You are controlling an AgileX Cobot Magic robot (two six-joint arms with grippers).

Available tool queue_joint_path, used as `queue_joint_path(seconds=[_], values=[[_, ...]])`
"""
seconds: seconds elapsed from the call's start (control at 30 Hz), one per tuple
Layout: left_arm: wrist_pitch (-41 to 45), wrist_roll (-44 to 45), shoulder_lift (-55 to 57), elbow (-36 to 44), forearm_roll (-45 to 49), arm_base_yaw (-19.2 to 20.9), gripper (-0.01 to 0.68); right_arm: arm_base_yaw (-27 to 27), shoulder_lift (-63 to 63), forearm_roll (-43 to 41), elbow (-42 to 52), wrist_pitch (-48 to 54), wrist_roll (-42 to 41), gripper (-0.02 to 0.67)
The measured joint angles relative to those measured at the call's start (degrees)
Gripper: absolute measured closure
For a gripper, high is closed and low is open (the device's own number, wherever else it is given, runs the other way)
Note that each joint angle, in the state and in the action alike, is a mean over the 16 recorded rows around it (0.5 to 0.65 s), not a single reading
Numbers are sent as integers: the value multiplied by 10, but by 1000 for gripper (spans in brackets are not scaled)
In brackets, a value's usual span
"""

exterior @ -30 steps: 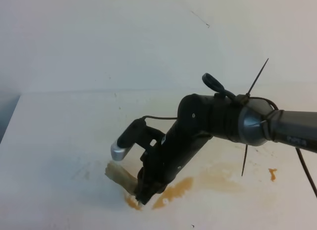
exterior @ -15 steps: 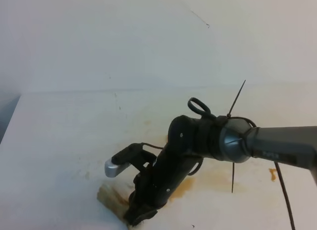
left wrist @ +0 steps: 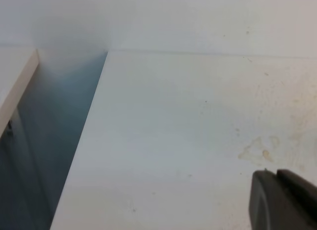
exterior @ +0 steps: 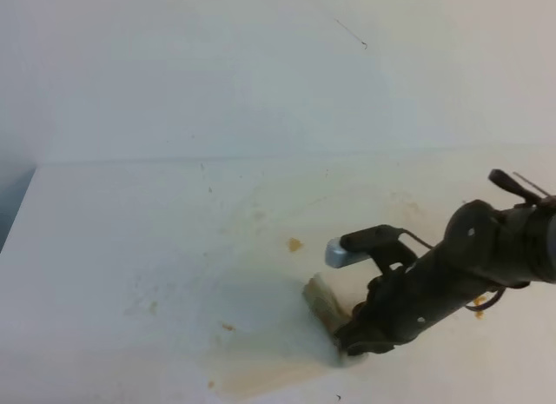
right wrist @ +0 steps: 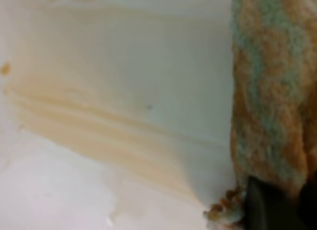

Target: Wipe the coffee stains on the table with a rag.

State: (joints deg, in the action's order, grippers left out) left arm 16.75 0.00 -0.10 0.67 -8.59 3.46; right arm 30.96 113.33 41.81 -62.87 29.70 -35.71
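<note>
**Rag pressed on the bench, pale streaks beside it**

I see a wide, smooth white bench (exterior: 130, 239) running back to a plain white wall (exterior: 217, 65); at its left edge a dark gap drops away. Pale tan coffee smears (exterior: 261, 374) spread in a broad washed-out patch near the front, with small orange-brown drops (exterior: 295, 244) further back. In my right wrist view the smears show as fine parallel streaks.

The right gripper (exterior: 352, 334) is clenched on the rag (exterior: 323, 301), a small elongated wad of tan cloth, nubbly and mottled brown close up, lying on the bench right of the smeared patch.

The left gripper (left wrist: 282, 200) shows only as a black corner (I cannot tell its state).
</note>
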Motion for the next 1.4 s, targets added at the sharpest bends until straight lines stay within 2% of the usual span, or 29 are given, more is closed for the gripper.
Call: queue_joint_path(seconds=[0.4, 0.83, 0.97, 1.27, 1.4], values=[[0, 0, 1, 3, 0, 0, 673, -107, -59, -19, 45, -27, -18, 603], [0, 0, -1, 3, 0, 0, 673, -133, -130, -69, 50, -71, -28, 591], [0, 0, -2, 4, 0, 0, 673, -134, -133, -79, 50, -72, -24, 544], [0, 0, -2, 3, 0, 0, 673, -134, -147, -85, 49, -65, -10, 357], [0, 0, 0, 1, 0, 0, 673, -134, -177, -91, 48, -57, -4, 300]])
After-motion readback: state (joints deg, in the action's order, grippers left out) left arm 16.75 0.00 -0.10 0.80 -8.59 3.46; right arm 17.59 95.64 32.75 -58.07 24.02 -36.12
